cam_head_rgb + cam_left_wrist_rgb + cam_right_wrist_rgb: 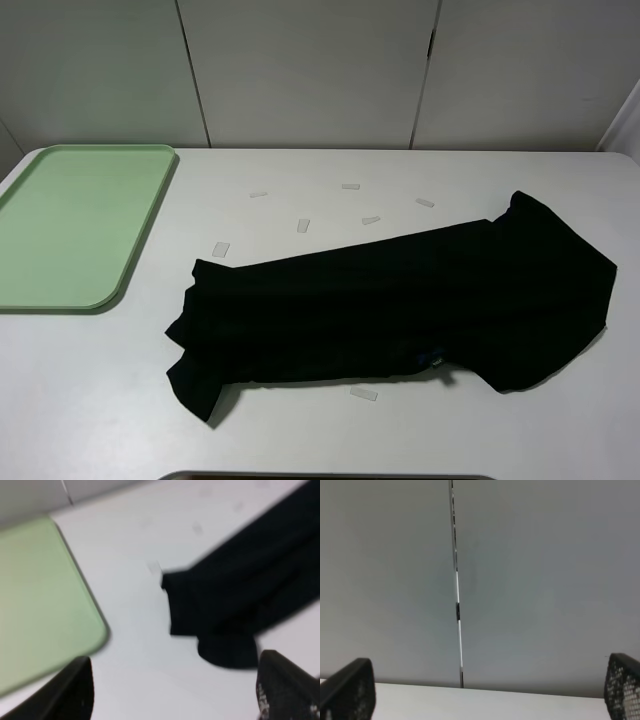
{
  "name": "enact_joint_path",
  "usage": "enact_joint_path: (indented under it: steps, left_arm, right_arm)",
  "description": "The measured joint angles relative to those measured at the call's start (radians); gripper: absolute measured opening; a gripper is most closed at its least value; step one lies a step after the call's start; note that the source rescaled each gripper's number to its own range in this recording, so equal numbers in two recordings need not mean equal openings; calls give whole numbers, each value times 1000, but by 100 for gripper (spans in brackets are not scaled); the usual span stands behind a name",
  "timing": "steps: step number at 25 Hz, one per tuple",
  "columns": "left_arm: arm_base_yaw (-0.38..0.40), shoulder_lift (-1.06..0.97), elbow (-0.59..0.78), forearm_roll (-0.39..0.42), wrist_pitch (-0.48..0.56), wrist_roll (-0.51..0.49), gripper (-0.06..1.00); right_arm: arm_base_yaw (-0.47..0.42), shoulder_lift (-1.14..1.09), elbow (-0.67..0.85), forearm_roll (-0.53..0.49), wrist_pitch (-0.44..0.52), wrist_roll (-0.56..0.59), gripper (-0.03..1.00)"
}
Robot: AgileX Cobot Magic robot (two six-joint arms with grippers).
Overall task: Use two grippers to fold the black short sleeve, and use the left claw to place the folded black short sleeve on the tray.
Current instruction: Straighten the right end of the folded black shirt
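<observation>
High camera: your black T-shirt [400, 305] lies rumpled on the white table [100, 400], stretching from the middle to the right side, one sleeve bunched at its near left end. The green tray [80, 225] sits well apart at the far left, with nothing on it. Small pale tape strips [222, 248] dot the table beyond the shirt. Neither arm shows here.

Left wrist camera, blurred: your left gripper [175, 659] hangs above the table with its jaws apart and nothing between them. The shirt's bunched end [240, 590] lies ahead to one side, and the tray's rounded corner [40, 600] to the other.

Right wrist camera: your right gripper [490, 660] is spread wide and holds nothing. It faces the grey wall [545, 580] and its panel seam [457, 605] beyond the table's edge.
</observation>
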Motion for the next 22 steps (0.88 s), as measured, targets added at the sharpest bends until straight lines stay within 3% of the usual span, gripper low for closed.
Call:
enact_joint_path:
  steps: [3,8,13,17,22]
  left_arm:
    - [0,0,82,-21,-14,-3,66]
    - [0,0,94,-21,-20,-8,66]
    - [0,0,94,-21,-25,-8,66]
    - [0,0,94,-21,-27,-8,66]
    - [0,0,94,-21,-27,-8,66]
  right_arm:
    - [0,0,0,0,20,0,100]
    - [0,4,0,4,68,0,100]
    - [0,59,0,40,189,35,100]
    - [0,155,0,106,288,39,100]
    - [0,285,0,220,313,-26,100]
